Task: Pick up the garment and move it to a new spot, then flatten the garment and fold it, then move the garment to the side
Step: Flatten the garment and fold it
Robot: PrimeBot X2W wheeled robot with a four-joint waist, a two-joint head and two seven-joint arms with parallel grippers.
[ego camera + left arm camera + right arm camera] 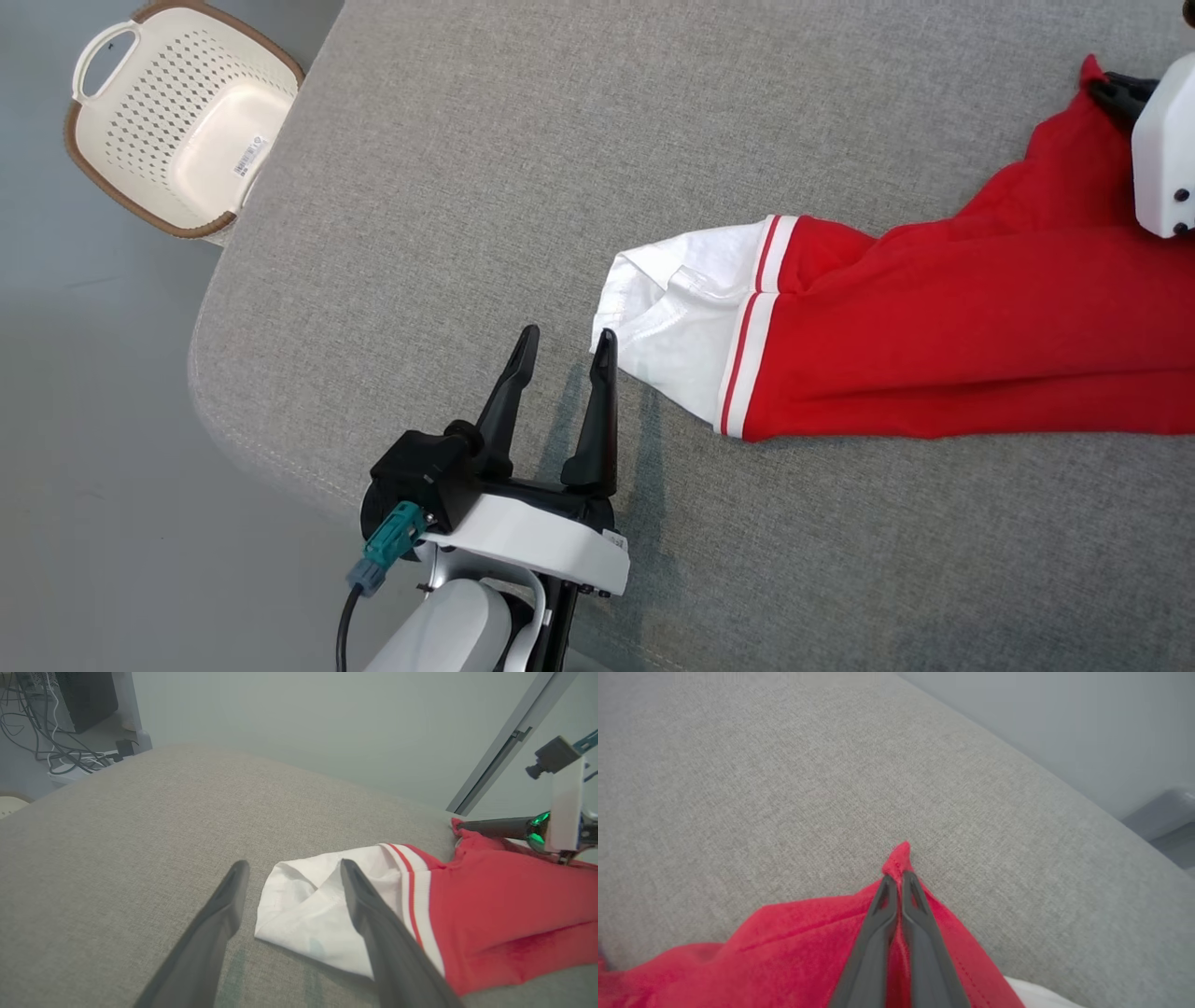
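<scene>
The counter [467,187] is spreading wide left of the garment [934,345] lying on it. The right hand [899,877] is clamping closed on the garment's far corner; the left hand [567,336] is hovering open beside its white sleeve edge

Lighting: bright, soft, even; a faint shadow falls on the grey surface [485,168] beneath the left gripper [569,332]. Wrist views: wide-angle bowing at edges, near fingers [205,942] blurred, far background soft
</scene>
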